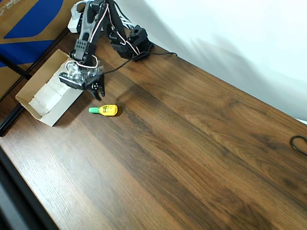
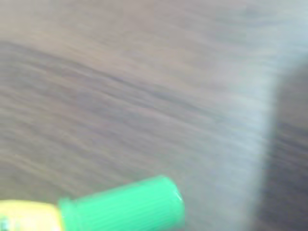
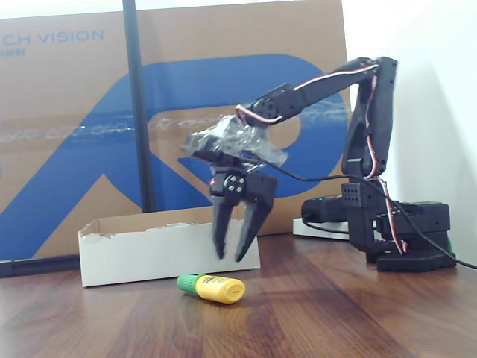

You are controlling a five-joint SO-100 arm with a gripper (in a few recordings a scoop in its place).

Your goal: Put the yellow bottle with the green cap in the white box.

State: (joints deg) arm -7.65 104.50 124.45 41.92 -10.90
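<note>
arm bent over | gripper (image 3: 232,256) released, pointing down | above bottle (image 3: 212,288) on table

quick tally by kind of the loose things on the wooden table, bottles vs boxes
small yellow plastic bottle with green cap, lying on its side: 1
shallow white open-top cardboard box: 1
total: 2
</note>
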